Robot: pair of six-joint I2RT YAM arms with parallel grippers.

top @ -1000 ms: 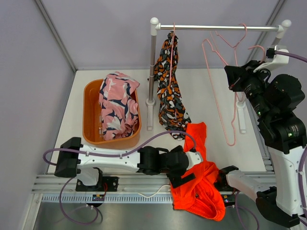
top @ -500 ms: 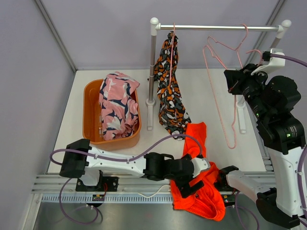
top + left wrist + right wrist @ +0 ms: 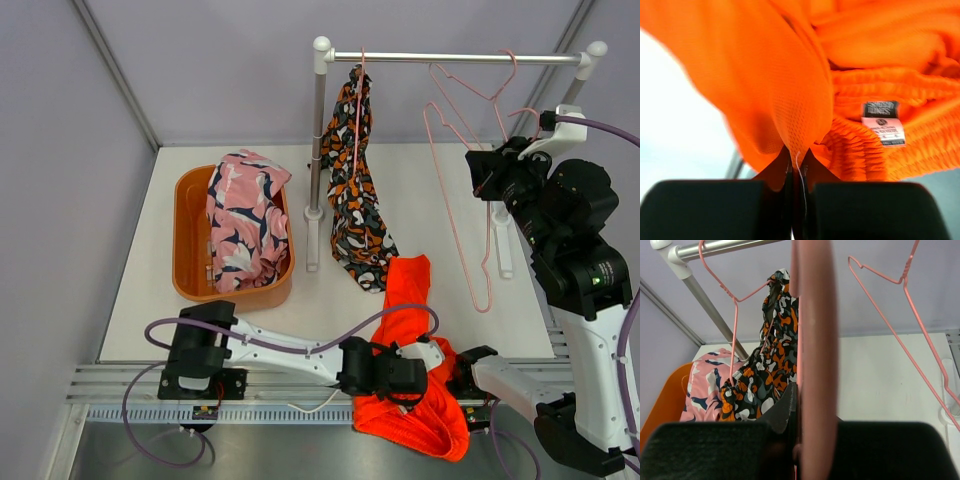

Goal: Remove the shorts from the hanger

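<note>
Orange shorts (image 3: 410,385) lie heaped over the near edge of the counter, toward its right corner, off any hanger. The left gripper (image 3: 794,175) has its fingers closed tight on one thin fold of the mesh, probably to drag the pair clear. The right gripper (image 3: 800,440) is clamped on the wire of an empty pink hanger (image 3: 812,365) near the right edge, seemingly to hold it off the rail (image 3: 450,58) along the far edge. Black patterned shorts (image 3: 352,200) hang from another hanger on that rail, so that pair is not yet done. Pink shorts (image 3: 240,225) fill the basket (image 3: 185,260) by the left edge. A white label (image 3: 881,131) sits on the orange waistband; its print is too blurred to read.
</note>
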